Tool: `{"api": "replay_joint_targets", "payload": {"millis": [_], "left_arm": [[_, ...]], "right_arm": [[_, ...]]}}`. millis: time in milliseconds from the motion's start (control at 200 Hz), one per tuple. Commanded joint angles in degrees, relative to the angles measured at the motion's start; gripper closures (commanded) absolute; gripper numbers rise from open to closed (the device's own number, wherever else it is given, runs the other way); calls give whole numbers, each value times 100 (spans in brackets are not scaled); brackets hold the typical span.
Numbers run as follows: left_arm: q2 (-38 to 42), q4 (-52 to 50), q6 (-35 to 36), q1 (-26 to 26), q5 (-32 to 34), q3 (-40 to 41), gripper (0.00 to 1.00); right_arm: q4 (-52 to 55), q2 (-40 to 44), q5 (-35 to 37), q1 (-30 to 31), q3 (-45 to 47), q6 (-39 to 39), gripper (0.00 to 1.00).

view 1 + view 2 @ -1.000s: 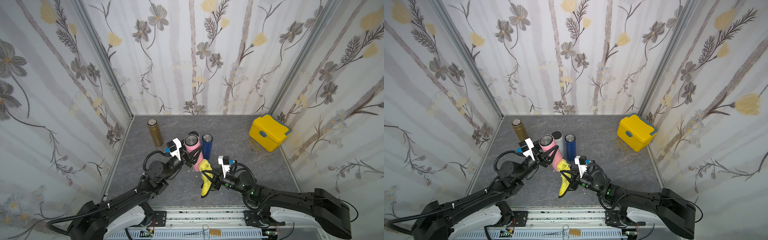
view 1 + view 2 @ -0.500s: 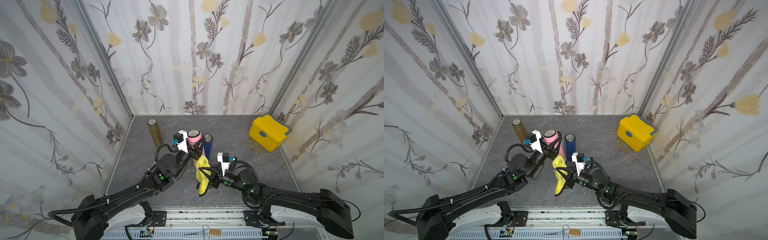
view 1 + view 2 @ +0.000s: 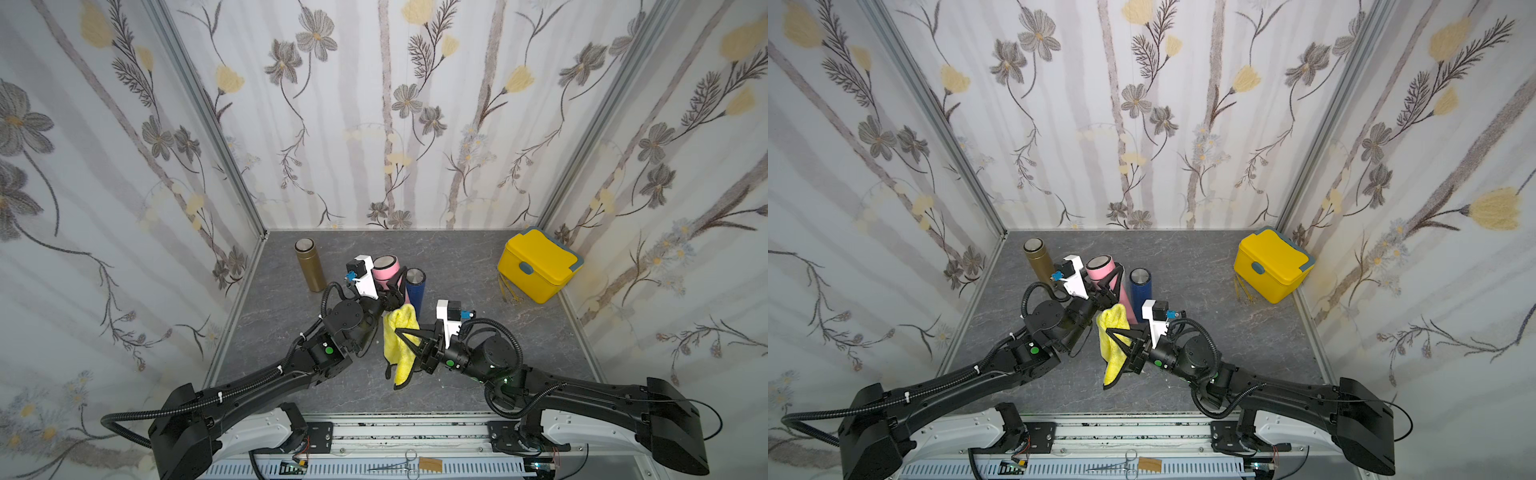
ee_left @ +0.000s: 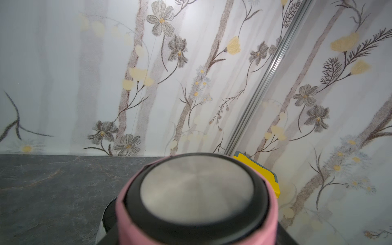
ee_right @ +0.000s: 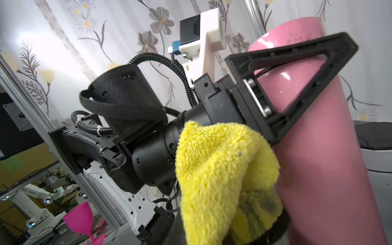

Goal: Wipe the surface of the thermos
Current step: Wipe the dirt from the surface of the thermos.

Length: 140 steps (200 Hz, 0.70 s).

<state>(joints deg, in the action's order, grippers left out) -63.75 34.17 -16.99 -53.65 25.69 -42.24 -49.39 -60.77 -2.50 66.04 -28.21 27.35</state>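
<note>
Nearest you, the right gripper (image 3: 405, 338) is clenched on the yellow cloth (image 3: 397, 345), which hangs in folds below it, its loose end toward the grey table (image 3: 478, 257). The cloth's upper fold lies against the lower side of the pink thermos (image 5: 318, 148); the right wrist view shows dark soiling on the cloth near that contact.

Just beyond, the left gripper (image 3: 1106, 286) is closed around the pink thermos below its cap, one jaw on either side of the body. The thermos leans toward the left arm; you cannot tell from these views whether its base rests on the table.

Risks, as judged:
- The thermos wall is glossy and held on two narrow contacts. A firm sideways stroke from the cloth could turn or slide it in the jaws.
- The blue thermos (image 3: 415, 286) stands just beside the pink one on its right, and a white container (image 5: 377, 161) is close behind it. A wide stroke could knock either.
- The upper fold of cloth could snag on the left gripper, which it almost touches.
- The soiled patch could smear the surface rather than clean it.

Farther back, the gold thermos (image 3: 311, 266) stands well apart to the left, and the yellow box (image 3: 536, 266) sits in the far right corner, clear of the work.
</note>
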Motion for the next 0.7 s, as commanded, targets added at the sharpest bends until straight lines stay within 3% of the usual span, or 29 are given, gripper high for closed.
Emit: {"api": "replay_joint_targets", "payload": {"millis": [0,205,405,550,694], "left_arm": [[-63,-26,-304,-23,498,-231,100],[-81,-845,-917,-189,1201,-617,100],[-55,-1488,-1330,-603,2006,-942,100],[-85,-1740,-1687,-791,2509,-1074,100],[-89,-1865,-1995,-867,2696,-1114,100]], "right_arm": [[-91,-216,384,5,198,11,100],[-555,-370,691,4,774,187,100],[-50,-193,734,43,-28,-200,100],[0,-450,1428,49,-478,-172,100],[-337,-745,1927,56,-54,186,100]]}}
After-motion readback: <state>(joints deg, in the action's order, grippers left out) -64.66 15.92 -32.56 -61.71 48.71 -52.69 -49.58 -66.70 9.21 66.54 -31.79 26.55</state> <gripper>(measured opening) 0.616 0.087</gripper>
